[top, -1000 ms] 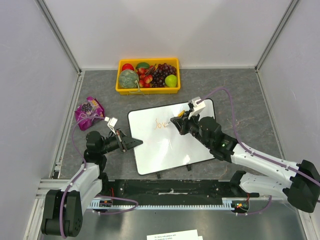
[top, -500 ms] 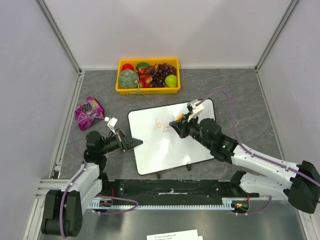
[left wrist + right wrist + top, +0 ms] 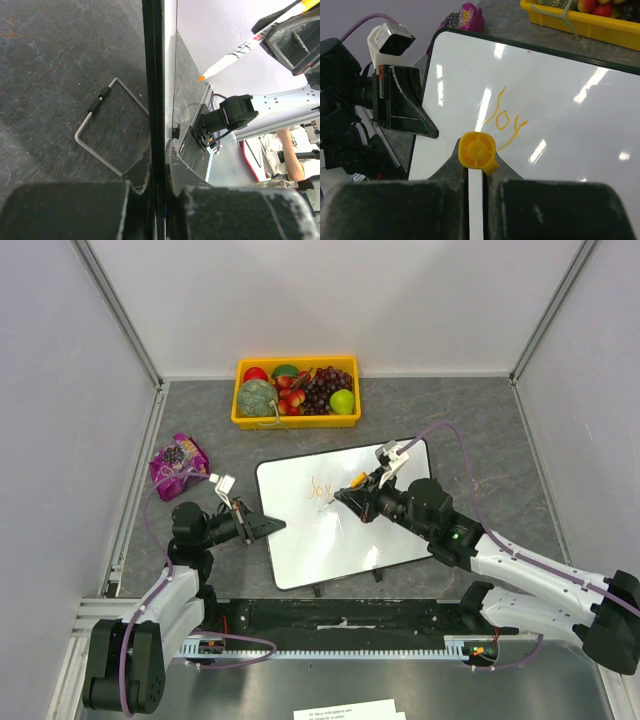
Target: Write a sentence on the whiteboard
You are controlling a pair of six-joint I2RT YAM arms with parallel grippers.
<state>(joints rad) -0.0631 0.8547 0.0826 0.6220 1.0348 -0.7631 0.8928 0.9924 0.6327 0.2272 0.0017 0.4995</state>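
Both arms angled inward, jaws closed.
The left arm (image 3: 172, 592) rises from its base and bends to the right, with the left claw (image 3: 262, 525) clamped on the left edge of the whiteboard (image 3: 330, 540). The right arm (image 3: 520, 565) stretches leftward, wrist nearly level, with the right claw (image 3: 352, 496) pinching a marker (image 3: 477, 150) between its fingers.

Whiteboard (image 3: 330, 540): glossy white, thin black frame. Lettering (image 3: 505, 122) on it: thin orange. Marker (image 3: 477, 150) in my black right gripper (image 3: 476, 181): white barrel, yellow end cap, orange tip. Worktop (image 3: 480, 430): dark grey, mottled like slate. Tray (image 3: 296, 421): yellow. Bag (image 3: 177, 463): purple-pink.
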